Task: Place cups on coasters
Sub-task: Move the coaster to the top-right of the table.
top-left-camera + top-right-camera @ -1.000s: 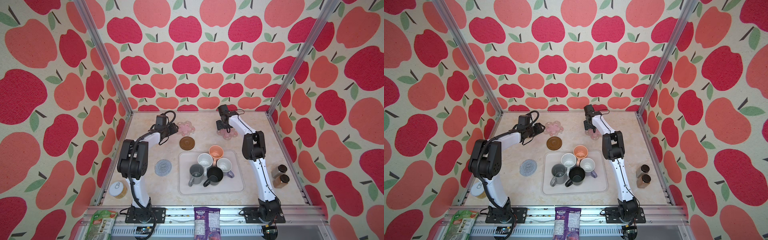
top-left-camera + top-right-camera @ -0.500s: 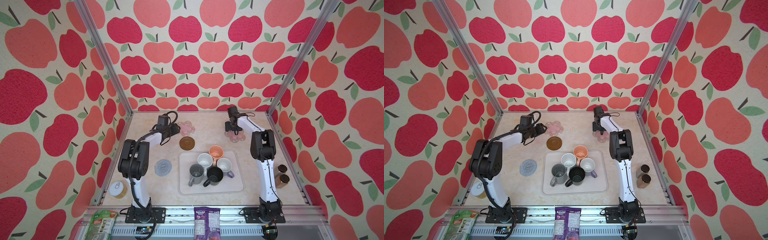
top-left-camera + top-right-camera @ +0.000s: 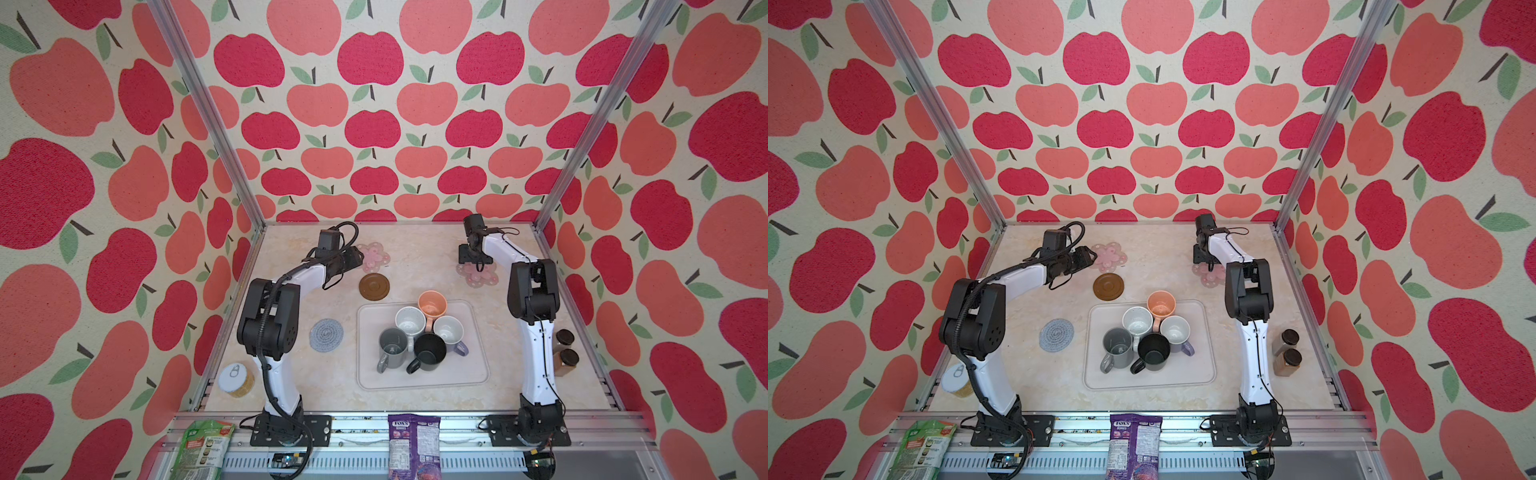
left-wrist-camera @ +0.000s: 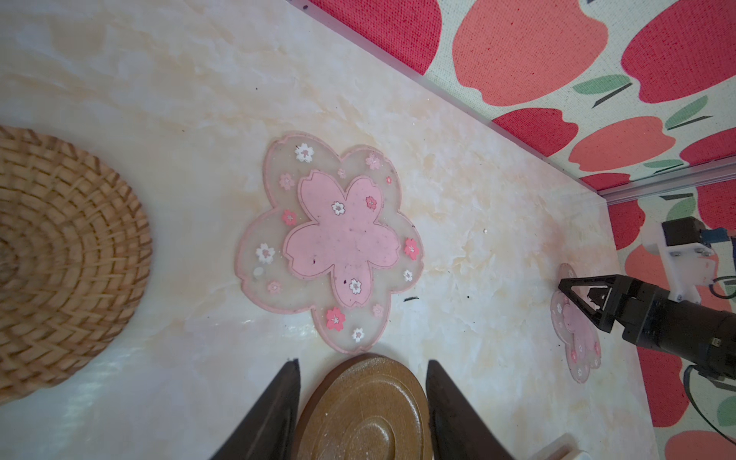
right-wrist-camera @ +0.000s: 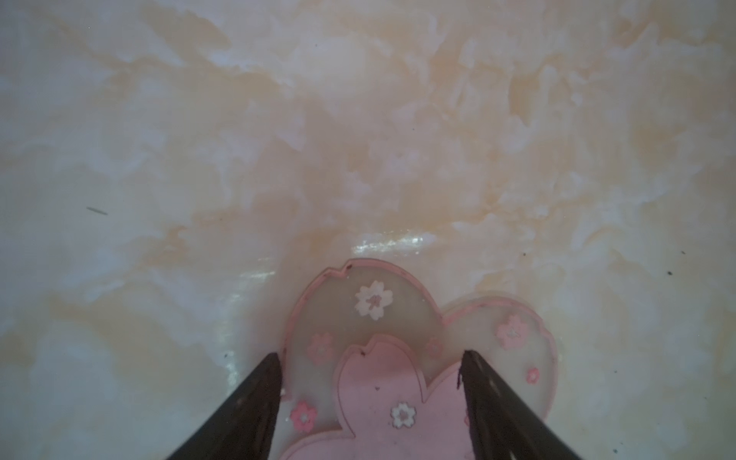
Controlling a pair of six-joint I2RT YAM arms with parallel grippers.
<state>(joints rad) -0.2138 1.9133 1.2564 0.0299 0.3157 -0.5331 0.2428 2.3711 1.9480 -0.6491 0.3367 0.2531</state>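
Five cups stand bunched on the pale tray (image 3: 465, 374): peach (image 3: 432, 303), white (image 3: 409, 320), lavender (image 3: 449, 331), grey (image 3: 392, 348) and black (image 3: 430, 353). The coasters lie bare on the table: a pink flower (image 3: 377, 257), a dark brown round one (image 3: 374, 286), a grey-blue crocheted one (image 3: 326, 334) and a second pink flower (image 3: 478, 275). The rattan one (image 4: 59, 255) shows only in the left wrist view. My left gripper (image 3: 358, 254) (image 4: 362, 362) hangs open beside the far flower, holding nothing. Over the other flower (image 5: 382, 390), my right gripper (image 3: 473, 261) (image 5: 370, 354) is open.
A tin can (image 3: 237, 380) stands at the front left corner. Two brown jars (image 3: 566, 351) stand along the right wall. Snack packets (image 3: 413, 444) lie on the front rail outside the table. Apple-print walls close in three sides.
My right gripper has swung to the right, and the pink flower coaster under it has shifted right with it. The left arm has barely moved.
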